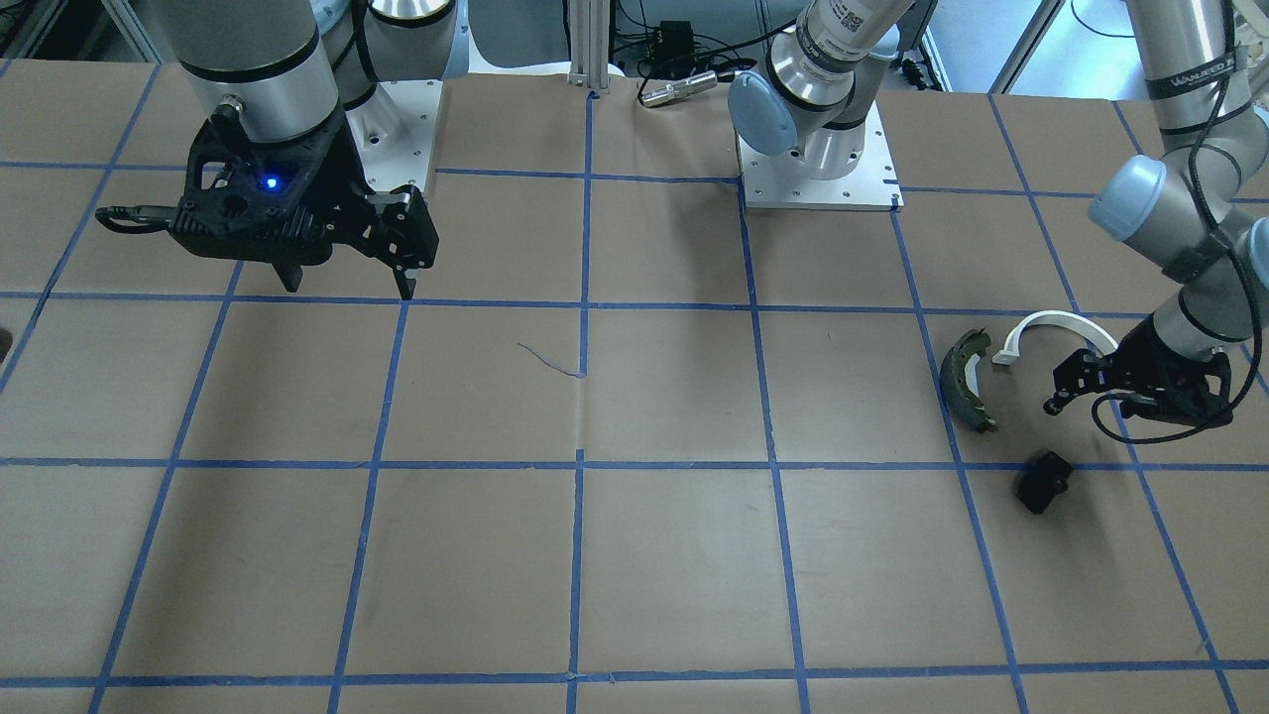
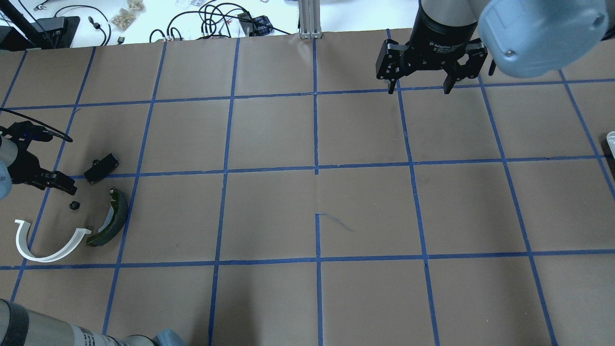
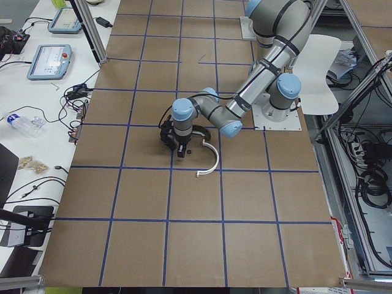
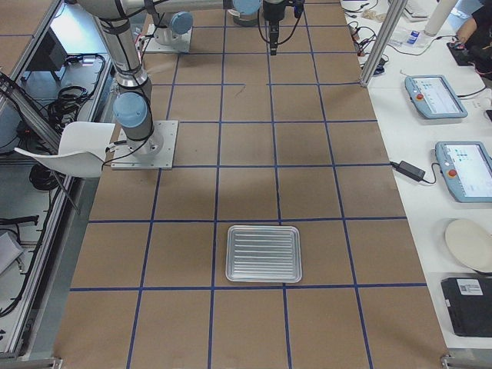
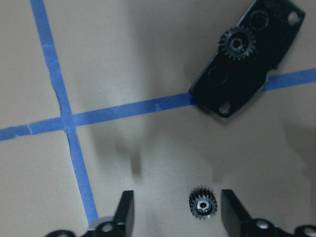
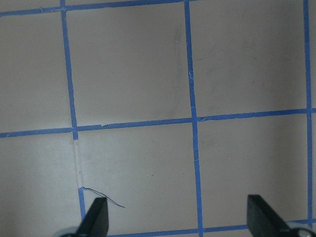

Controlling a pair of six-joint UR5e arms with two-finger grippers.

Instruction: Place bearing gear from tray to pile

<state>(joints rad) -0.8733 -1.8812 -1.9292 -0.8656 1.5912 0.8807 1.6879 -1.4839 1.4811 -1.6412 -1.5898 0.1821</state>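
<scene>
The small black bearing gear (image 5: pixel 203 203) lies on the brown paper between the open fingers of my left gripper (image 5: pixel 177 212), touching neither. It also shows in the overhead view (image 2: pixel 74 205). Around it lies the pile: a flat black plate (image 5: pixel 247 54) carrying a second small gear, a dark olive brake shoe (image 2: pixel 111 218) and a white plastic arc (image 2: pixel 48 245). My left gripper (image 2: pixel 65 185) hovers low over this spot. My right gripper (image 2: pixel 420 86) is open and empty, high over the far side of the table. The metal tray (image 4: pixel 264 253) holds nothing.
The table is brown paper with a grid of blue tape lines (image 2: pixel 316 168). The arms' base plates (image 1: pixel 818 174) stand at the robot's edge. The tray's corner (image 2: pixel 611 139) shows at the overhead view's right edge. Tablets and cables lie on side benches.
</scene>
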